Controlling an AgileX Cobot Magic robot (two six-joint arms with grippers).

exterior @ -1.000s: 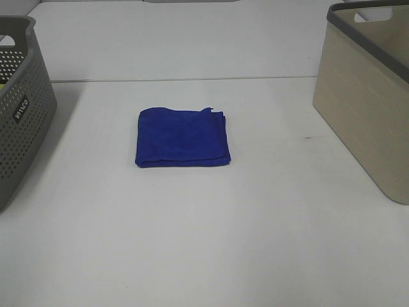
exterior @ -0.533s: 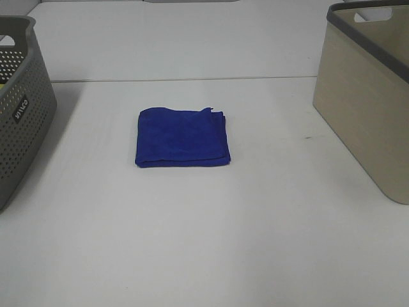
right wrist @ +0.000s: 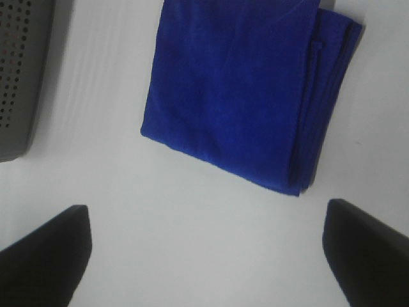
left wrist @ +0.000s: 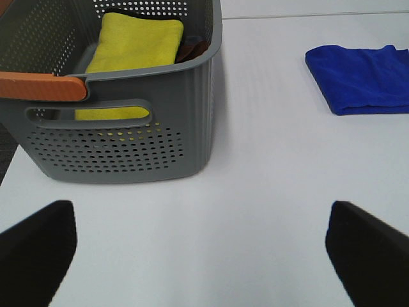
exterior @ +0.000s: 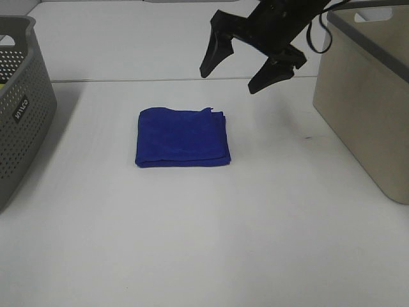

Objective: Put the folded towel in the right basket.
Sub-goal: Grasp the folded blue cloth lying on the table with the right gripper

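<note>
A folded blue towel (exterior: 183, 137) lies flat on the white table, a little left of centre. It also shows in the right wrist view (right wrist: 246, 86) and in the left wrist view (left wrist: 363, 78). The right basket (exterior: 369, 89) is beige with a dark rim and stands at the right edge. My right gripper (exterior: 238, 71) is open and empty, hanging in the air above the table behind and to the right of the towel. My left gripper (left wrist: 201, 246) is open and empty, and does not show in the exterior view.
A grey perforated basket (exterior: 19, 105) stands at the left edge; the left wrist view shows it (left wrist: 121, 137) holding a yellow cloth (left wrist: 134, 48). A seam (exterior: 160, 80) runs across the table behind the towel.
My right arm has come into the exterior view from the upper right; it was out of view before. The towel and both baskets have not moved.
</note>
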